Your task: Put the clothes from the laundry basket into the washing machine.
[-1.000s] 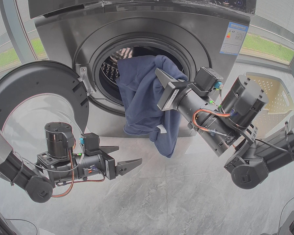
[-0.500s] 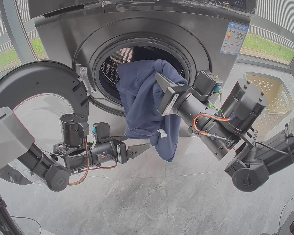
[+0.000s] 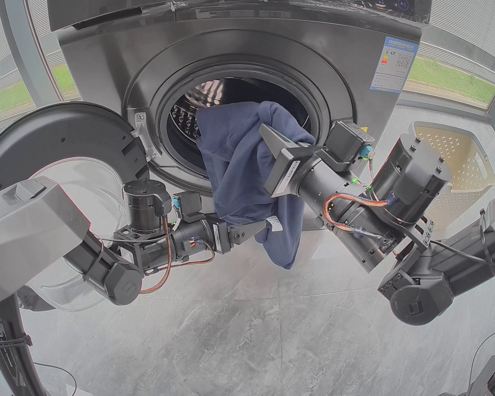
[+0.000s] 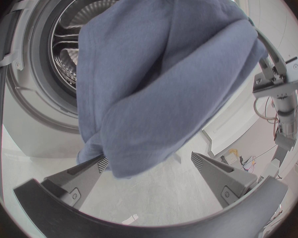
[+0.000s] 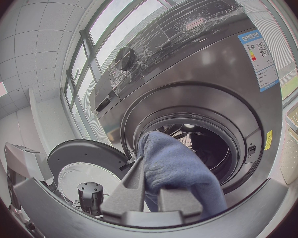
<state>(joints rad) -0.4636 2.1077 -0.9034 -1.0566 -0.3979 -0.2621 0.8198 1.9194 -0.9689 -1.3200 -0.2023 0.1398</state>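
Two claws attend one garment. At the centre of the head view the right claw point(image 3: 267, 134) is clamped on the upper fold of a dark blue sweatshirt point(image 3: 234, 160), holding it up at the mouth of the washing machine point(image 3: 335, 67). That seems high enough for the top of the cloth to tip over the rim of the round opening point(image 3: 313, 111). From the lower left, the left claw point(image 4: 148, 156) has its jaws spread wide, and the sweatshirt's hanging hem dips between them. I judge it is set there to gather the loose tail, which would otherwise trail outside the drum; it has not yet closed on anything.

Most of the sweatshirt hangs below the rim, down the front panel and above the grey floor point(image 3: 258, 325). The dark drum point(image 3: 184, 119) is open behind and above the cloth, so there is room to push inward. The door point(image 3: 55, 138) is swung wide at the left of the frame, close behind the left arm — tight on that side. The laundry basket point(image 3: 467, 166) stands at the right edge, well apart from both claws.
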